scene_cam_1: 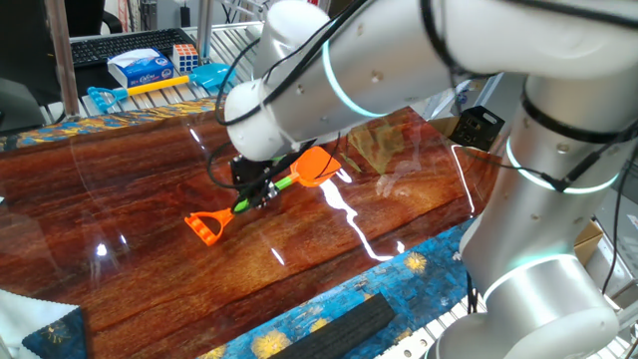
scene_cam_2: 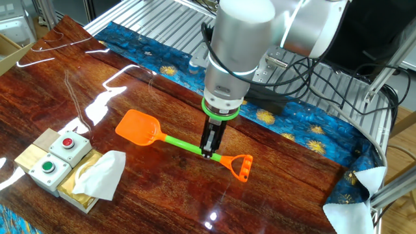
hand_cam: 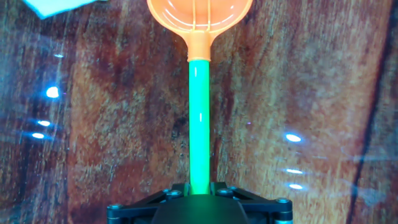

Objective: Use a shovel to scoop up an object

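Observation:
The shovel has an orange blade point(scene_cam_2: 139, 127), a green shaft point(hand_cam: 199, 118) and an orange grip point(scene_cam_2: 240, 167). My gripper point(scene_cam_2: 209, 151) is shut on the green shaft near the grip end and points down at the wooden table point(scene_cam_2: 156, 188). In the hand view the shaft runs straight up from between the fingers point(hand_cam: 199, 186) to the blade point(hand_cam: 200, 15). The object point(scene_cam_2: 97, 179), a white crumpled wrapper with a tan part, lies left of the blade, a short way from it. It also shows in one fixed view, on the near side of the blade point(scene_cam_1: 317, 167), as the object point(scene_cam_1: 384, 150).
A beige box with red and green buttons point(scene_cam_2: 52, 155) stands right beside the object. At the table's far end are a blue box point(scene_cam_1: 140, 68), a puzzle cube point(scene_cam_1: 183, 57) and a blue scoop point(scene_cam_1: 204, 76). A black strip point(scene_cam_1: 349, 321) lies on the blue patterned cloth.

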`<control>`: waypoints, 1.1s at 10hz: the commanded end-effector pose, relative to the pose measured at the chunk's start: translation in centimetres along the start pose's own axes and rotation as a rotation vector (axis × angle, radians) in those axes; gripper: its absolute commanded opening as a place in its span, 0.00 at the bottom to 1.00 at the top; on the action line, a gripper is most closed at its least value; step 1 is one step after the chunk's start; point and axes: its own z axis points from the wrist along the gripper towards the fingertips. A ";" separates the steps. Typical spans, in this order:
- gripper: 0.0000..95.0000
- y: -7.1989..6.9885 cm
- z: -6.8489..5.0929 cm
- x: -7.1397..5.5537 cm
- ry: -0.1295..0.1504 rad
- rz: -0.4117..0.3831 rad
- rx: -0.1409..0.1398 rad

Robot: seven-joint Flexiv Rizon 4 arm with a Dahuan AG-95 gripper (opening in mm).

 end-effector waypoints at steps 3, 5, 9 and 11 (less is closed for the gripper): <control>0.00 2.2 -1.6 1.6 0.024 0.041 0.030; 0.00 3.6 -2.4 2.4 0.034 0.072 0.045; 0.00 7.4 -4.6 3.8 0.088 0.120 0.075; 0.00 8.8 -5.0 3.8 0.102 0.129 0.080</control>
